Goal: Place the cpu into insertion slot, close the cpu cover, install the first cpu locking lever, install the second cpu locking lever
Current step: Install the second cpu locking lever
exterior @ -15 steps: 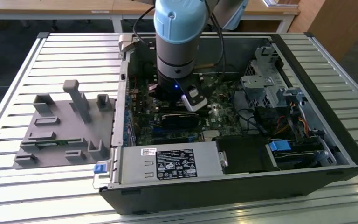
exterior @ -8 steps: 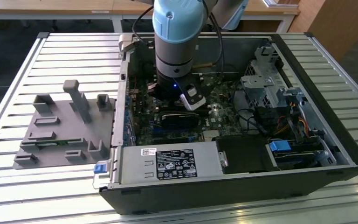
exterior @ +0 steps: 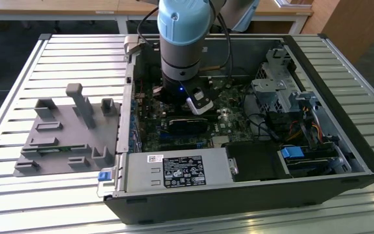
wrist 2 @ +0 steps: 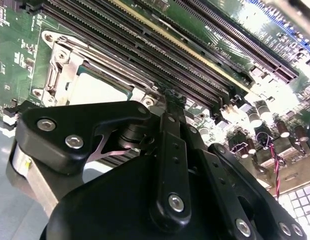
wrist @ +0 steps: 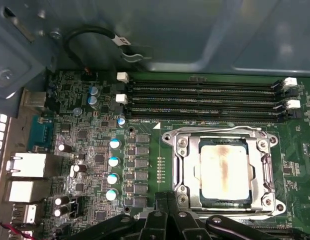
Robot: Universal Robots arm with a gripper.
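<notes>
While the cpu point(wrist: 224, 171) is sitting in its socket with the cpu cover point(wrist: 222, 171) lying flat around it, the gripper point(wrist 2: 171, 102) is hanging just beside the socket.

Seating and cover-closing are looking finished, so the locking levers appear to be the step in hand. In the second wrist view the fingers point(wrist 2: 173, 145) are looking pressed together with nothing between them, the tips poised near the socket's edge and the memory slots point(wrist: 205, 100). A lever move is calling for a careful hook and sweep along the cover's side; the levers are looking to be lying down along the cover.
</notes>
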